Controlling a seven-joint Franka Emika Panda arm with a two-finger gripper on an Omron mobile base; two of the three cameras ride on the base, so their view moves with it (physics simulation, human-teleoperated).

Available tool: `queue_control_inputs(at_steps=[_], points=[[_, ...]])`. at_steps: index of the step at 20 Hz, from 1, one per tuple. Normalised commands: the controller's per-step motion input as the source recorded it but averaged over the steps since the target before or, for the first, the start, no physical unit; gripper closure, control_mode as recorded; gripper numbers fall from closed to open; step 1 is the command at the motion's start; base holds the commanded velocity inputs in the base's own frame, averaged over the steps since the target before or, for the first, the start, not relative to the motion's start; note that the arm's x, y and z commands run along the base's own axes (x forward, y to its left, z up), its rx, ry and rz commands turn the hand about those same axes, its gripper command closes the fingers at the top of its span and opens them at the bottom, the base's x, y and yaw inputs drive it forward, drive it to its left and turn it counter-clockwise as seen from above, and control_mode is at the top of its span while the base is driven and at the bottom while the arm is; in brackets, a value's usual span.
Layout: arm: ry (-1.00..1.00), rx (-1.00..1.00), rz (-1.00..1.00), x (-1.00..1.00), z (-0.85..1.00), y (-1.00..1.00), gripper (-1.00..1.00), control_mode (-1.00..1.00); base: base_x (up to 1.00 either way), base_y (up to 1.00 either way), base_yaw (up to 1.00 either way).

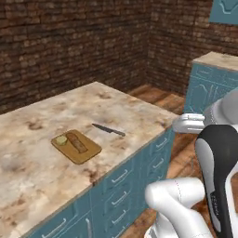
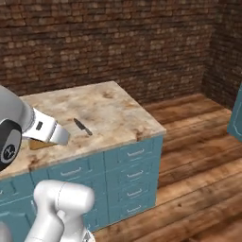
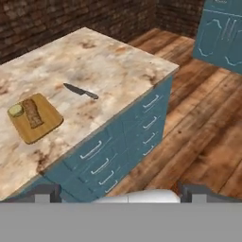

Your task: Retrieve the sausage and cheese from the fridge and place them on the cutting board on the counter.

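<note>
Two items before you on the cutting board, a brown strip beside a pale round piece, board on the counter near a knife, your gripper spread wide, holding nothing.

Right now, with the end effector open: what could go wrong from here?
1. The cutting board already carries a tan-brown strip and a pale yellow-green piece. The strip might not be recognised as a task item.
2. About half the board is still bare, but anything added near its edge may slide onto the counter.
3. The knife lies close beside the board. The open, empty end effector could knock it when placing.
</note>
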Motion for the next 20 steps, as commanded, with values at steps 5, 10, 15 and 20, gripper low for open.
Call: queue_control_inputs(at_steps=[5, 10, 15, 20], points=[[0.0, 0.0, 0.0, 0.0, 0.0, 0.0, -1.0, 1.0, -0.05, 0.0, -0.95], [0.0, 0.0, 0.0, 0.0, 0.0, 0.0, -1.0, 1.0, -0.02, -0.03, -0.9], [0.0, 0.0, 0.0, 0.0, 0.0, 0.0, -1.0, 1.0, 0.93, -0.17, -0.43], [0.0, 0.0, 0.0, 0.0, 0.0, 0.0, -1.0, 1.0, 1.0, -0.53, -0.28]])
